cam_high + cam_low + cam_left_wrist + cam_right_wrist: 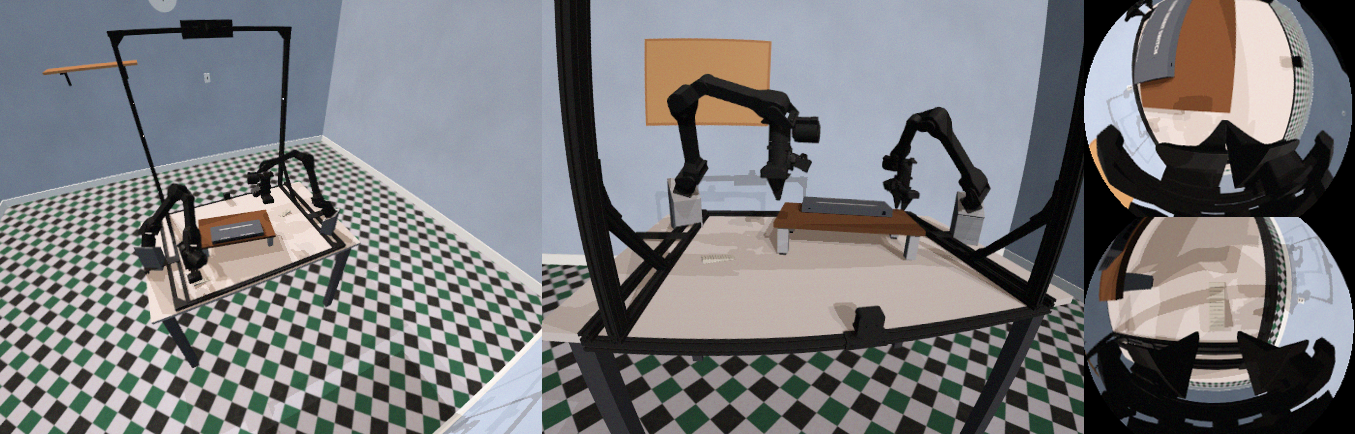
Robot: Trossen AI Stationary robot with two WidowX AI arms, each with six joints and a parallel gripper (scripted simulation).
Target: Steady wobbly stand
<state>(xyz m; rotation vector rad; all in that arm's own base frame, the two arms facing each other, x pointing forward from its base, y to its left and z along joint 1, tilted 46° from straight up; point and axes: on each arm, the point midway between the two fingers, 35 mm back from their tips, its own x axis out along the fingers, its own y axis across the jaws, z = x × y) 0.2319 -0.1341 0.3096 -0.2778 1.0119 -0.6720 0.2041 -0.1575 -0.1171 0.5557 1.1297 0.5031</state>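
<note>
Evidently neither wedge is under the stand. Left to right, exterior view: the left gripper (268,199) (778,192) (1224,123) hangs by the stand's end, fingers together, nothing between them. Toward the left edge of the worktop (240,260) (792,300) (1263,97) (1171,314) lies a cream, ribbed, narrow wedge (285,213) (717,259). Mid-worktop, the brown rectangular stand on grey block legs (207,225) (847,223) (1202,73) (1110,285) carries the flat dark-grey box-shaped network switch (237,231) (847,206) (1161,48) (1114,255). Toward the far right corner, the right gripper (194,276) (900,205) (1218,334) hangs above a second cream, ribbed wedge (200,283) (1217,306), fingers apart and empty.

Step in hand, my judgement: find the short leg, then shim it. Press lightly on one stand corner with the closed fingers, watching for rocking; which foot floats, I cannot tell. Pick the nearer wedge across its narrow width, keep it low, feed the thin end in first and stop once the foot bears. Over-driving would tip the stand the other way or slide the switch.

Count: 1 stand, 4 legs, 1 switch, 2 wedges seen, 2 grippers.
</note>
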